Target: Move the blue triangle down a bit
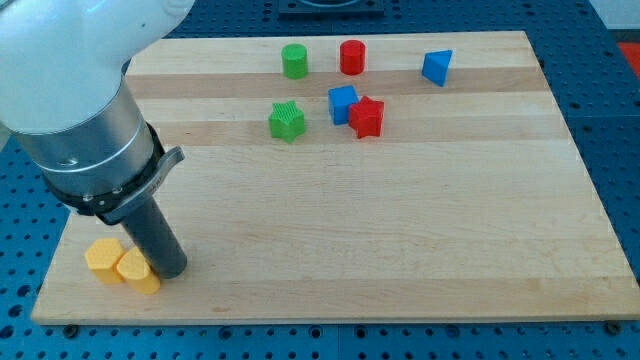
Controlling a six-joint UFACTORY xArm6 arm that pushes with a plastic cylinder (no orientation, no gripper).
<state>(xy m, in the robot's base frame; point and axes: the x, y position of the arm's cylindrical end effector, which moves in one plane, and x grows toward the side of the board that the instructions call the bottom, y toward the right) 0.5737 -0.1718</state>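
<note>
The blue triangle (437,67) lies near the view's top right of the wooden board (400,240). My tip (170,272) is at the view's bottom left, far from the triangle, right beside two yellow blocks (103,259) (138,270) and touching or nearly touching the nearer one. The rod's thick dark body rises from there toward the view's upper left.
A green cylinder (294,61) and a red cylinder (352,57) stand near the top edge. Below them lie a green star-like block (287,121), a blue cube (343,103) and a red star-like block (367,117) touching it.
</note>
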